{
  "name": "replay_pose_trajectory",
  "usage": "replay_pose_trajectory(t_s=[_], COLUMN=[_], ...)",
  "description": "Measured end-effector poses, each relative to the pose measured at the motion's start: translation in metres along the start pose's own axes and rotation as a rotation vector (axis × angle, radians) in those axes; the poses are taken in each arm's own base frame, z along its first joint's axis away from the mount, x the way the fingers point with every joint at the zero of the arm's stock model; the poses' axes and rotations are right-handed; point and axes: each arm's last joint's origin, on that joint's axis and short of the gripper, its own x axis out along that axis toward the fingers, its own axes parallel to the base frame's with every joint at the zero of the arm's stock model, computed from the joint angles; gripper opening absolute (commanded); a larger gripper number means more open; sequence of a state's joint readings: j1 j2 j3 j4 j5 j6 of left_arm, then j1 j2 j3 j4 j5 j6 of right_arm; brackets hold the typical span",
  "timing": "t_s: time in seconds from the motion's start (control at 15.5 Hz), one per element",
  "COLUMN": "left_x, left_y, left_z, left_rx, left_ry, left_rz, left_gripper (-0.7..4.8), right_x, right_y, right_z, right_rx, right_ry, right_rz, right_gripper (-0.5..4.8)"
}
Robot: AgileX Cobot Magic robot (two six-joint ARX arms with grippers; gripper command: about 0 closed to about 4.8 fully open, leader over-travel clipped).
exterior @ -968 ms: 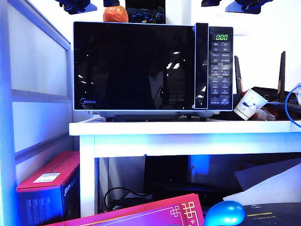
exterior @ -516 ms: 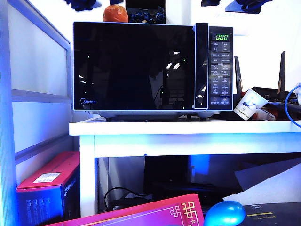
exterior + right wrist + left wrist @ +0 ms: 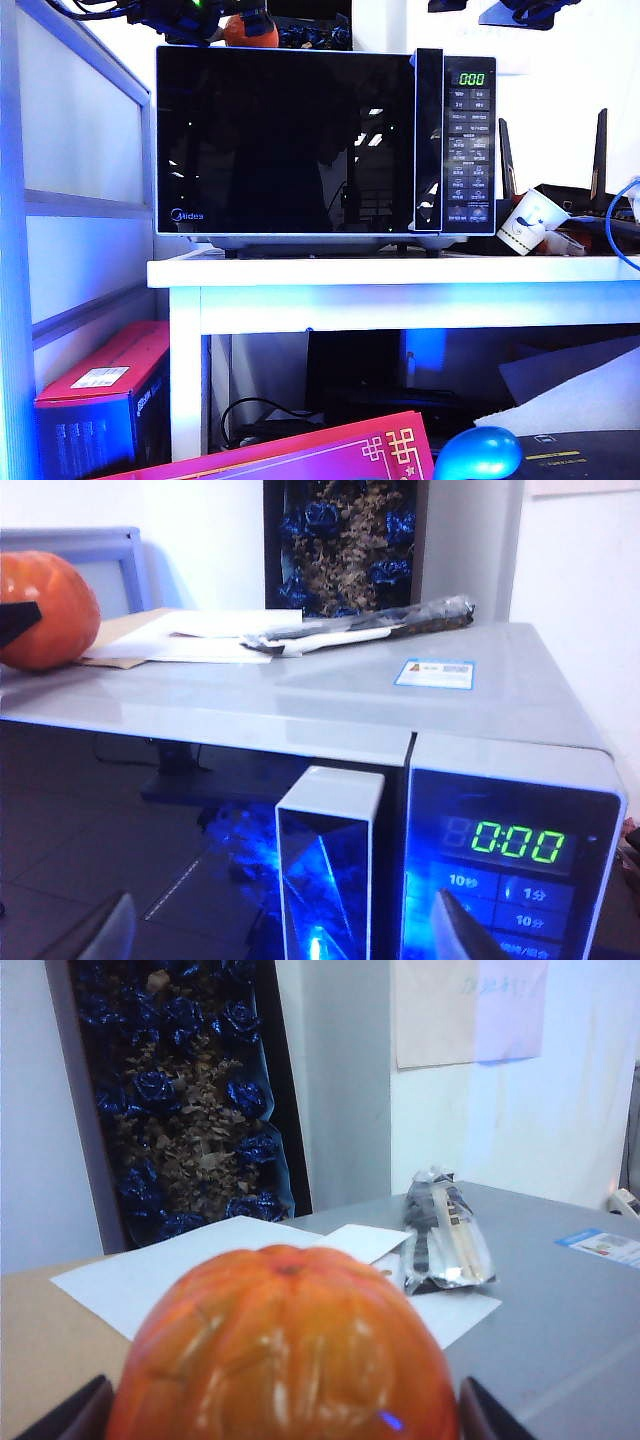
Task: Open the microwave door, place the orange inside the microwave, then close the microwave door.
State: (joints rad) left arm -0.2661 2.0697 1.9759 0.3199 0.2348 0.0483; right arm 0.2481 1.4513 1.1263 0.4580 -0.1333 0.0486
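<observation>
With the spread left gripper (image 3: 280,1415) straddling the orange (image 3: 285,1350), close evenly at mid-height; right gripper (image 3: 280,930) waits open above the microwave door (image 3: 285,140).

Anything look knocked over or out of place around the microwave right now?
Yes: a white paper cup lies tipped on its side right of the black glass-fronted microwave. The round orange fruit sits upright between the open left gripper fingers.

White table (image 3: 400,272), tipped paper cup (image 3: 528,222) beside a black router (image 3: 580,190) with upright antennas, red box (image 3: 100,395) on the floor underneath, blue rose panel (image 3: 185,1100), white papers (image 3: 200,1260), foil-wrapped packet (image 3: 445,1230).
</observation>
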Motion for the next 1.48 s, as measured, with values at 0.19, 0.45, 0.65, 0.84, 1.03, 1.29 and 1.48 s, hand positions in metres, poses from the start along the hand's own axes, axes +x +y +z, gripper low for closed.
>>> replay_pose_trajectory(t_s=[0.19, 0.45, 0.65, 0.84, 1.03, 1.29, 1.48], left_x=[0.003, 0.003, 0.003, 0.003, 0.003, -0.006, -0.01], left_y=[-0.001, -0.003, -0.003, -0.003, -0.003, -0.004, -0.005], left_z=[-0.004, -0.004, -0.004, -0.004, -0.003, 0.019, 0.03], left_rx=[0.001, 0.004, 0.004, 0.004, 0.003, 0.004, 0.008], left_ry=[-0.007, -0.007, -0.007, -0.007, -0.007, -0.021, -0.039], left_rz=[-0.002, -0.004, -0.005, -0.005, -0.009, -0.017, -0.016], left_gripper=[4.79, 4.79, 4.69, 4.69, 4.69, 4.69, 4.7], right_x=[0.0, 0.0, 0.0, 0.0, 0.0, 0.0, 0.0], right_y=[0.0, 0.0, 0.0, 0.0, 0.0, 0.0, 0.0], right_z=[0.0, 0.0, -0.001, -0.003, -0.003, -0.003, -0.003], right_rx=[0.003, 0.004, 0.004, 0.007, 0.007, 0.007, 0.007], right_ry=[0.003, 0.003, 0.006, 0.029, 0.029, 0.029, 0.029], right_rz=[0.0, 0.0, 0.0, -0.001, -0.001, -0.001, -0.001], right_gripper=[3.91, 3.91, 3.91, 3.91, 3.91, 3.91, 3.91])
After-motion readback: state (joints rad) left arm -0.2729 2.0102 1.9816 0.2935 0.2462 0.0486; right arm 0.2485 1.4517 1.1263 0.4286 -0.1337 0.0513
